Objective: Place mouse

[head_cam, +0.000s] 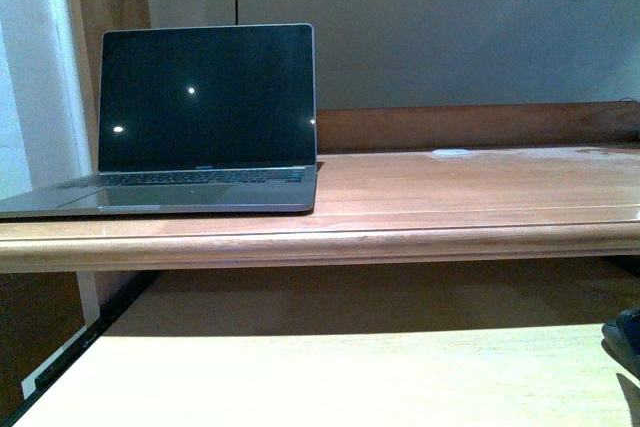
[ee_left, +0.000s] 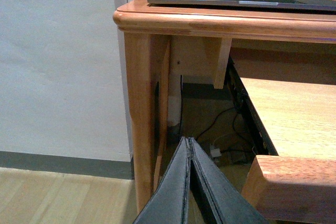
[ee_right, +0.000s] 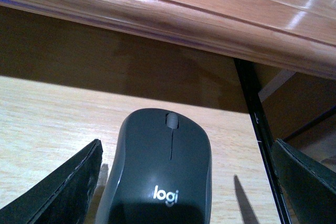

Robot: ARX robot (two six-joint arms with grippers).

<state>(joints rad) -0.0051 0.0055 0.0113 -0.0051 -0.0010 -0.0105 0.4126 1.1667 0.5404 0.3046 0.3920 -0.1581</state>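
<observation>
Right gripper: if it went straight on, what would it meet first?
Probably the mouse, lying between the open fingers of the right gripper; beyond it only shadowed space under the desk top.

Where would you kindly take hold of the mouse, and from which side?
Across its two long flanks, mid-body, coming from its rear, logo end: the mouse lies flat on the shelf, and the open right tool straddles those sides.

Wooden tabletop (head_cam: pixel 450 187), pull-out shelf (head_cam: pixel 330 377) below, leg (ee_left: pixel 139 119) by white wall (ee_left: pixel 58 61). Grey skirting (ee_left: pixel 63 162), light wood floor (ee_left: pixel 58 198). Dim warm light.
</observation>
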